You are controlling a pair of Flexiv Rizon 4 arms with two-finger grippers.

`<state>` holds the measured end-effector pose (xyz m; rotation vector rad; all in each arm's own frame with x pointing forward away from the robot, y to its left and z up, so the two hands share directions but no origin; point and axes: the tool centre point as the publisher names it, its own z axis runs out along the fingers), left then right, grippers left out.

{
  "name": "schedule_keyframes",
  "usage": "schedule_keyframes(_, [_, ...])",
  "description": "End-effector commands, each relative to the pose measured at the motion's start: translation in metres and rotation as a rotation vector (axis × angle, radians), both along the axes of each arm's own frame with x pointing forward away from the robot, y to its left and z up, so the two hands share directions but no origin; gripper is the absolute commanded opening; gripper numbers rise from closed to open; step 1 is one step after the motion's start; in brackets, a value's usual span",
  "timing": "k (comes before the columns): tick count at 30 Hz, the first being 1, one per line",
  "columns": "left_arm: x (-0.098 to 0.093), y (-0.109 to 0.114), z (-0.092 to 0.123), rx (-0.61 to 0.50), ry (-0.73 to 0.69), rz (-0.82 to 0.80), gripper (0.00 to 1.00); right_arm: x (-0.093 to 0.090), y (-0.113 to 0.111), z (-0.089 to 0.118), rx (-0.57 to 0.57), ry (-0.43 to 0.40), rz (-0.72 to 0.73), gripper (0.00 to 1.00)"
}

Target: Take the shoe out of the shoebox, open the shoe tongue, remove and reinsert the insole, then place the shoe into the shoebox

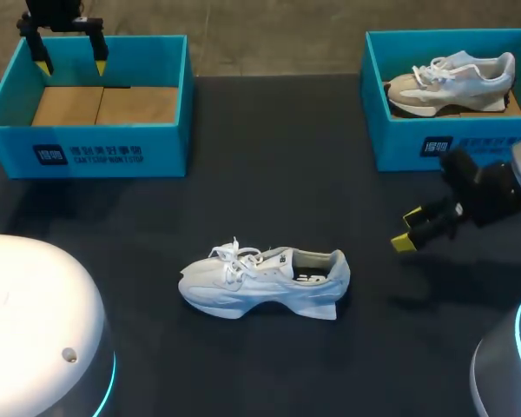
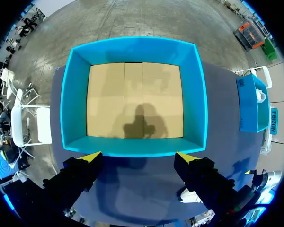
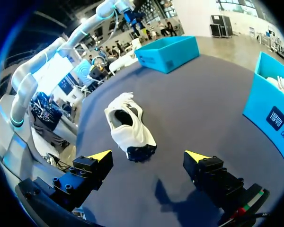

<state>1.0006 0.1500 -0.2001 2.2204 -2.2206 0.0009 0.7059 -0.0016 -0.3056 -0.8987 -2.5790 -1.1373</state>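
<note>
Standing on its sole near the middle of the dark table [image 1: 286, 174], the white shoe [image 1: 262, 282] is seen outside both boxes. Its toe is turned to the left arm's side and its heel to the right arm's side, and its white laces are bunched up over the front. The left shoebox [image 1: 87, 148], blue with a brown cardboard floor, is set at the far left of the table. The left gripper [image 1: 71, 65] is held above the near side of this box, and its jaws are spread wide apart. The right shoebox [image 1: 417, 143], also blue, is set at the far right, and a second shoe [image 1: 451, 82], white and tan, is laid inside it. The right gripper [image 1: 407, 228] is held low over the table in front of that box. It is kept apart from the white shoe, with its tips pointed at the heel, and its jaws are spread wide too, with no grip on the shoe
</note>
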Motion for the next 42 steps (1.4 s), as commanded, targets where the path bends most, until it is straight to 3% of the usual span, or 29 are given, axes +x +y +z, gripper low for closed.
schedule_keyframes(1, [0.000, 0.000, 0.000, 0.001, 0.000, 0.000, 1.00, -0.015, 0.006, -0.002, 0.003, -0.173, 0.040, 1.00])
schedule_keyframes(4, [0.000, 0.000, 0.000, 0.001, 0.000, 0.000, 1.00, -0.025, 0.005, -0.011, 0.048, -0.294, 0.059, 1.00])
schedule_keyframes(11, [0.000, 0.000, 0.000, 0.001, 0.000, 0.000, 1.00, -0.037, 0.004, -0.028, 0.097, -0.437, 0.095, 1.00])
schedule_keyframes(13, [0.000, 0.000, 0.000, 0.001, 0.000, 0.000, 1.00, -0.039, 0.009, -0.037, 0.112, -0.442, 0.141, 1.00])
schedule_keyframes(25, [0.000, 0.000, 0.000, 0.001, 0.000, 0.000, 1.00, -0.039, 0.009, -0.037, 0.112, -0.442, 0.141, 1.00])
schedule_keyframes(29, [0.000, 0.000, 0.000, 0.001, 0.000, 0.000, 1.00, -0.032, 0.019, -0.047, 0.118, -0.428, 0.187, 1.00])
schedule_keyframes(39, [0.000, 0.000, 0.000, 0.001, 0.000, 0.000, 1.00, -0.026, -0.001, -0.075, 0.251, -0.509, 0.203, 1.00])
schedule_keyframes(42, [0.000, 0.000, 0.000, 0.001, 0.000, 0.000, 1.00, -0.024, -0.006, -0.084, 0.267, -0.497, 0.179, 1.00])
